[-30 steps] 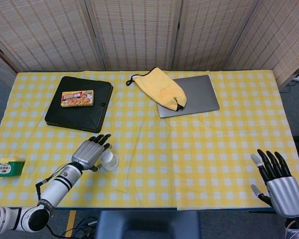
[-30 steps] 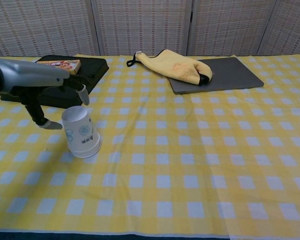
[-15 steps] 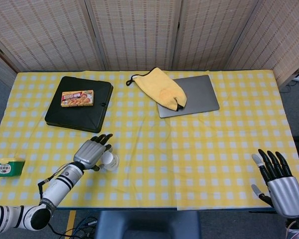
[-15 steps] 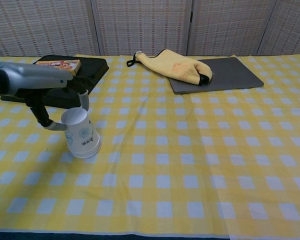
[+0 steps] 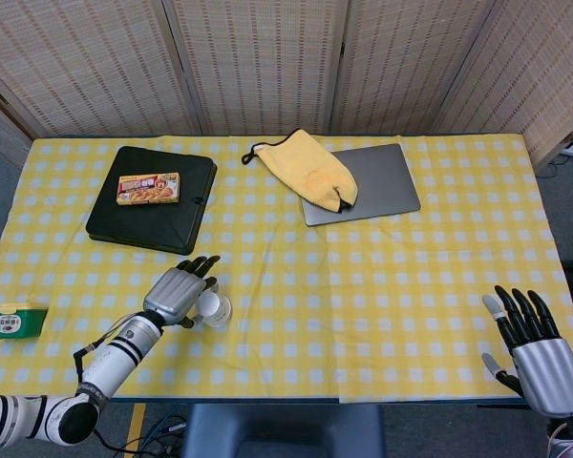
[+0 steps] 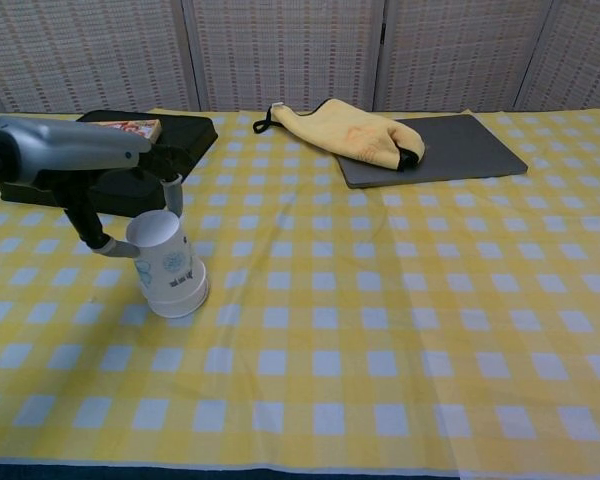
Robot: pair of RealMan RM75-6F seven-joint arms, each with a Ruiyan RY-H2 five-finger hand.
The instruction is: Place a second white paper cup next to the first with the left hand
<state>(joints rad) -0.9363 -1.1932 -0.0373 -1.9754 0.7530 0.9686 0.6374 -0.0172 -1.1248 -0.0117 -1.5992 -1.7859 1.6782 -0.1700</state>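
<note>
A stack of two white paper cups [image 5: 213, 308] [image 6: 170, 268] stands upside down on the yellow checked tablecloth [image 5: 382, 286] at the front left, leaning slightly. My left hand [image 5: 177, 291] [image 6: 80, 150] reaches over it from the left. The thumb presses the upper cup's left side near the top and a finger touches its upper right, so the hand holds the cup's narrow end. My right hand [image 5: 535, 348] hangs at the table's front right corner, fingers spread and holding nothing. It does not show in the chest view. The lower cup's rim shows beneath the upper one.
A black case [image 5: 153, 215] [image 6: 185, 140] with a snack box [image 5: 148, 188] on it lies behind the cups. A yellow pouch [image 5: 310, 170] rests on a grey laptop [image 5: 377, 181] at the back centre. A green box [image 5: 17, 320] sits at the left edge.
My left hand has closed in on the upper cup: the thumb, apart from it a second ago, now touches it. The stack has shifted a little to the right. The right hand is still.
</note>
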